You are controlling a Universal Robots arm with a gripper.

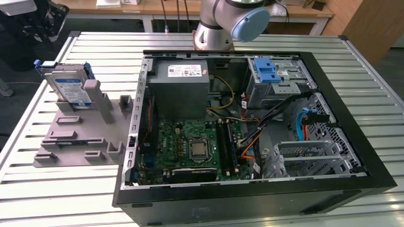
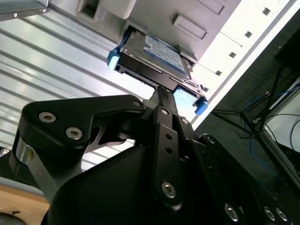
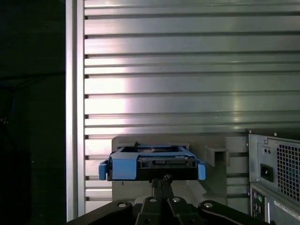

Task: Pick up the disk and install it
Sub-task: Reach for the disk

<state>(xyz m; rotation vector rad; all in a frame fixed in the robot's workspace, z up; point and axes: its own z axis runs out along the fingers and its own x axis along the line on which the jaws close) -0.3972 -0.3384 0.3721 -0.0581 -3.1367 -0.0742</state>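
Disk (image 1: pixel 68 87) on edge is what catches my eye. It stands upright in a slot of a grey fixture (image 1: pixel 82 137) on the slatted table (image 1: pixel 63 198), just beside the computer case (image 1: pixel 221 208), on the exterior view's left of it, with its blue carrier framing it. I'd guess it is propped like that so its upper edge is free for a pinch, where lying flat would leave nothing to get hold of. The case lies on its side with the panel off, so the board and the drive bay with its blue latch (image 1: pixel 268 71) face upward, presumably to let an arm reach in from above. The gripper (image 2: pixel 158 91) is outside the case, and in both wrist views its tip points at the middle of the disk's near edge. Its 2 fingers (image 2: pixel 161 117) are pressed together with no gap and nothing between them. In the exterior view nothing grips the disk, so it rests in the fixture, not yet lifted, well apart from the bay inside the case.
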